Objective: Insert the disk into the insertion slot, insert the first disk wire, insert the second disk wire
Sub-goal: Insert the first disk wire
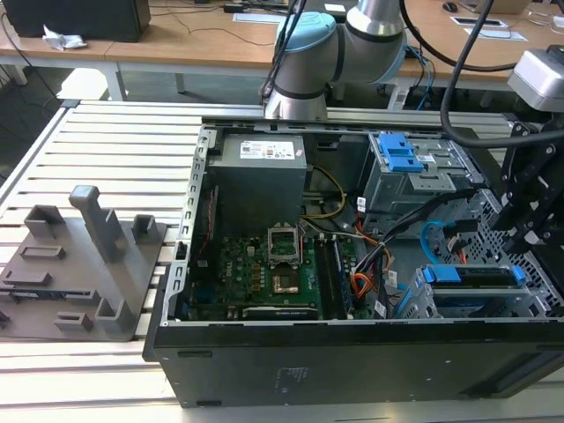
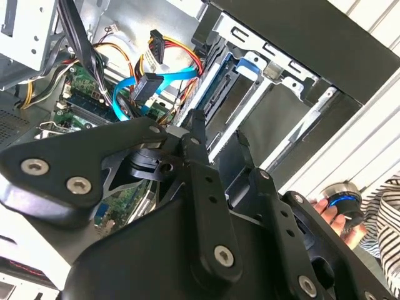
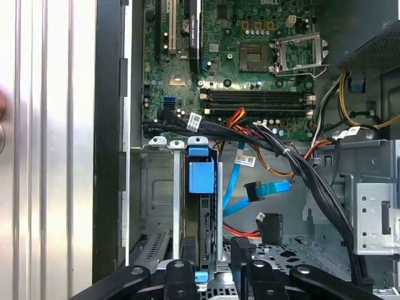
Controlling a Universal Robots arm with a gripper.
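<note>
First wrist view: disk [image 3: 201, 181] seated in the insertion slot [image 3: 155, 187].
Gripper [image 3: 214, 245] hovers at the slot's mouth, fingers apart, apparently holding nothing; a blue cable [image 3: 232, 187] lies beside the slot.

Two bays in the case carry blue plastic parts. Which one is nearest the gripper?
The silver insertion slot holding the disk in its blue carrier; the gripper is right by it, the grey upper bay lies farther off.

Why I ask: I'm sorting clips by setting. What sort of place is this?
Probably a robotics lab: an open PC case lies on a slatted metal table by a robot arm, with cable-strewn desks behind.
</note>
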